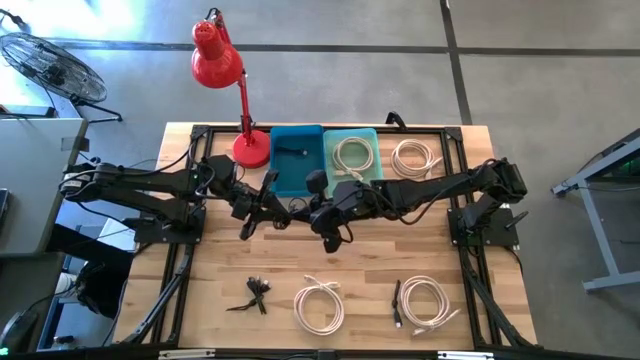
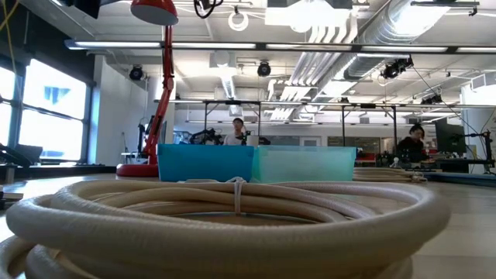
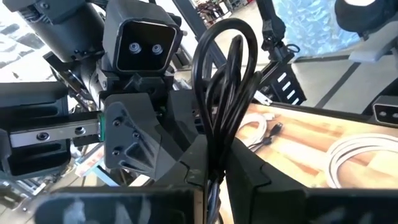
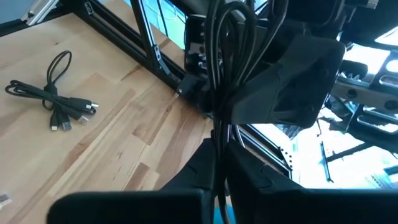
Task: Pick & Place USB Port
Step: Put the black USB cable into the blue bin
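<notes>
Now, above the middle of the pale wooden bench, just before the dark blue plastic bin at its far edge, my left gripper and right gripper meet. Both appear clamped on one looped black USB cable, seemingly a handover toward the bins. Only the wrist views show that shared grip clearly; overhead it's harder to see. The right wrist and overhead views show clearly another black cable bundle near the front edge.

Both arms reach inward to mid-table, where the left gripper and the right gripper meet, each with its fingers clamped on the same black cable.
</notes>
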